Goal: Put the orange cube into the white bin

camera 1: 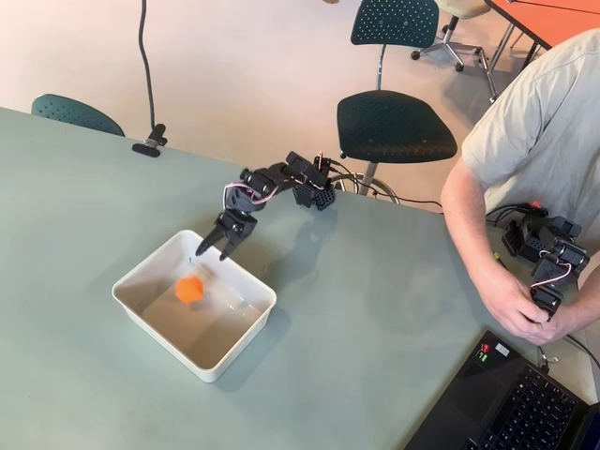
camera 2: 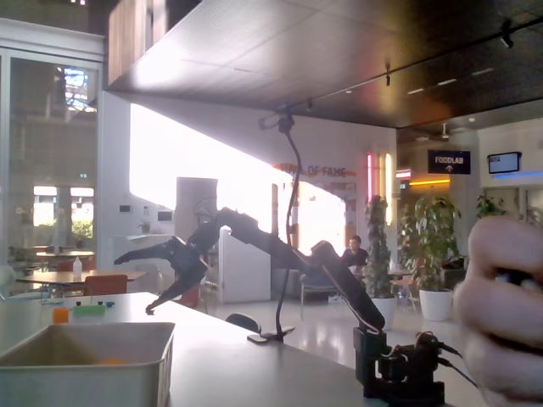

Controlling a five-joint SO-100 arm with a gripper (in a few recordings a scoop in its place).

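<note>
The orange cube (camera 1: 189,289) is falling into the white bin (camera 1: 147,306), left of its middle, in the overhead view. In the fixed view the white bin (camera 2: 85,373) stands at the lower left and a bit of the orange cube (camera 2: 109,362) shows over its near rim. My gripper (camera 1: 214,250) hangs open above the bin's far rim, its two dark fingers spread and empty. From the side, the gripper (camera 2: 133,281) is held well above the bin, jaws apart, pointing left.
The arm's base (camera 1: 314,195) sits at the table's far edge. A person's hands work a leader arm at the right. A laptop (camera 1: 511,403) occupies the lower right corner. A black clamp with a gooseneck (camera 1: 150,141) stands at the back edge. Chairs stand behind the table.
</note>
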